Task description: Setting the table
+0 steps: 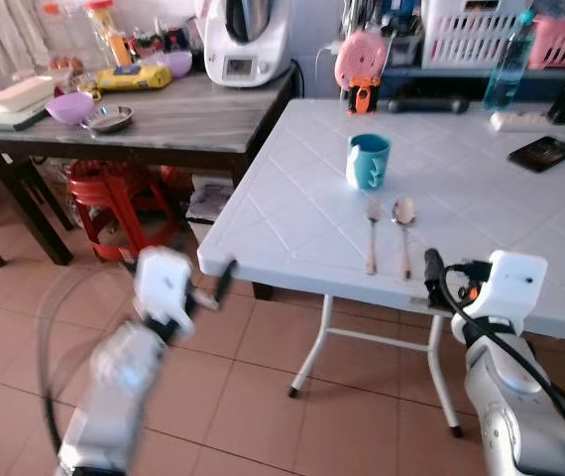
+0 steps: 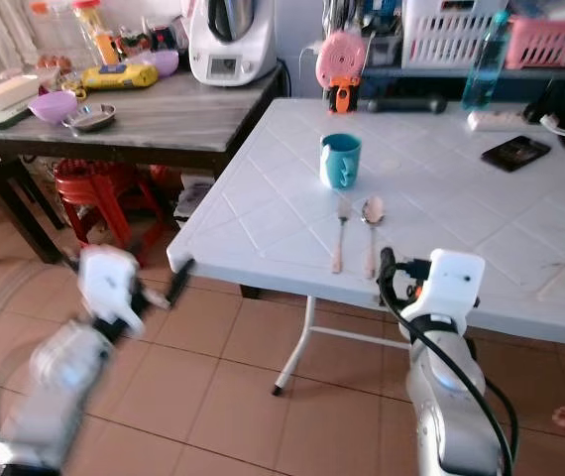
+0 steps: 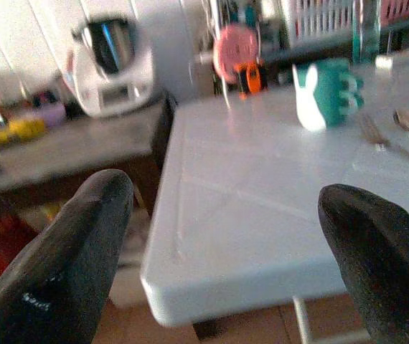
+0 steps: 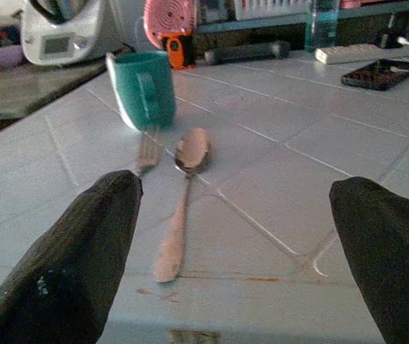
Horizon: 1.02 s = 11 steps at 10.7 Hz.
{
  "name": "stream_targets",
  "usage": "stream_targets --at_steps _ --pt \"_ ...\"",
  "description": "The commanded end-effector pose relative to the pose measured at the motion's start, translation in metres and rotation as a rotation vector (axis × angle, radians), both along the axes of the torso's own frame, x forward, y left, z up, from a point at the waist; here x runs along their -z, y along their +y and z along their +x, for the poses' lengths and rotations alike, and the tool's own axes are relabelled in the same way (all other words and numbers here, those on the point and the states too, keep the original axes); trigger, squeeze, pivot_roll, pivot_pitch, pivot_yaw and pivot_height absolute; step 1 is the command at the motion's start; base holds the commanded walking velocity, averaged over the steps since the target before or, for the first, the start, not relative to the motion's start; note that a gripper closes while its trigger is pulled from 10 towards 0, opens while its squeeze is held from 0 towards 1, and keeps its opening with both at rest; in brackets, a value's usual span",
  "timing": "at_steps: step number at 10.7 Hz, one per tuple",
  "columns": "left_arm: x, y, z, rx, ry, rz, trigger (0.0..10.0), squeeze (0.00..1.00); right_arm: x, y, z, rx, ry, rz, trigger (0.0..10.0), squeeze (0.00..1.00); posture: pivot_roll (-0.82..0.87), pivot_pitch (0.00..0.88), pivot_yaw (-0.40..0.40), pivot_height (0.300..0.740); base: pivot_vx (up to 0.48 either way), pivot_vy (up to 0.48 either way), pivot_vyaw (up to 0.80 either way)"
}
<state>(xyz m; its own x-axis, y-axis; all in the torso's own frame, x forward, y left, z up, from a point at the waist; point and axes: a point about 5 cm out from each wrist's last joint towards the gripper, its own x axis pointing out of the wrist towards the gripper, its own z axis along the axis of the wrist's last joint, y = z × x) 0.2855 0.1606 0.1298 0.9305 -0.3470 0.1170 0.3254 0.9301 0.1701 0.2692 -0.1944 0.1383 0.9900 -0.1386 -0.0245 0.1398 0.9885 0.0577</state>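
Two utensils (image 1: 387,236) (fork, spoon) beside mug (image 1: 369,161).

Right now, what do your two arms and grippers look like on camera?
Both arms are silver with white housings at the wrist. The right arm carries a looped black cable and an orange detail beside its housing. The left arm is motion-blurred. The left gripper and right gripper each show two thick, rounded black fingers.
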Motion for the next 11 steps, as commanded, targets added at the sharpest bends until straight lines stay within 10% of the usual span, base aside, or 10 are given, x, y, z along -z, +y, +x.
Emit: stream_targets --at_steps 1,11 --pt "0.002 0.001 0.001 0.03 0.009 0.03 10.0 0.0 -0.002 0.008 0.005 -0.033 -0.009 0.007 10.0 0.0 -0.03 0.0 0.044 0.74 0.0 0.0 0.0" --pt "0.015 -0.041 -0.018 0.119 0.069 -0.178 10.0 0.0 -0.007 0.012 0.01 -0.036 -0.036 0.006 10.0 0.0 -0.04 0.0 0.051 0.74 0.106 0.0 -0.08"
